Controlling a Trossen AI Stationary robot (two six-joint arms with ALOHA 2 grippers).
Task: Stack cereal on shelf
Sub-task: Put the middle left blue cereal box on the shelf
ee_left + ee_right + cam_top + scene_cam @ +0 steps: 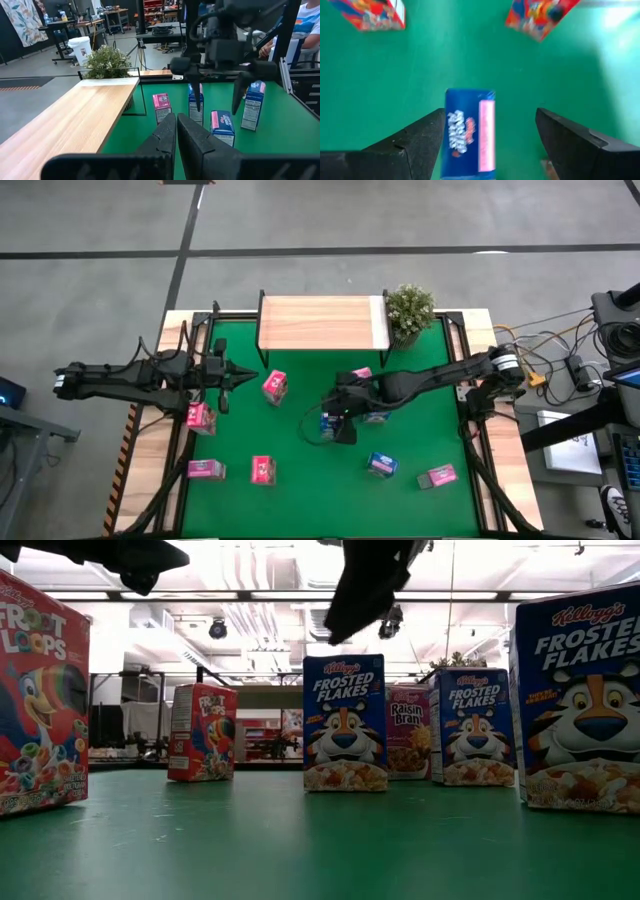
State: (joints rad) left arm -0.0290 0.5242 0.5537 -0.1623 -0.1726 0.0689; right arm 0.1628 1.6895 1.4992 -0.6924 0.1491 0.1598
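The right gripper (490, 142) hangs over the middle of the green mat (300, 440) with its fingers spread wide, pointing down. A blue box (470, 132) stands right under it, between the two fingers, and the fingers do not touch it. The wide gap lets the box fit inside, so I think this gripper is lined up to come down on the box. The left gripper (176, 135) is squeezed shut with nothing in it, up in the air near the left end of the shelf (322, 323), so it seems to be waiting. The shelf top has no boxes on it. The other boxes, like the pink box (275, 386), stand or lie spread out on the mat, so most of the job is still to do.
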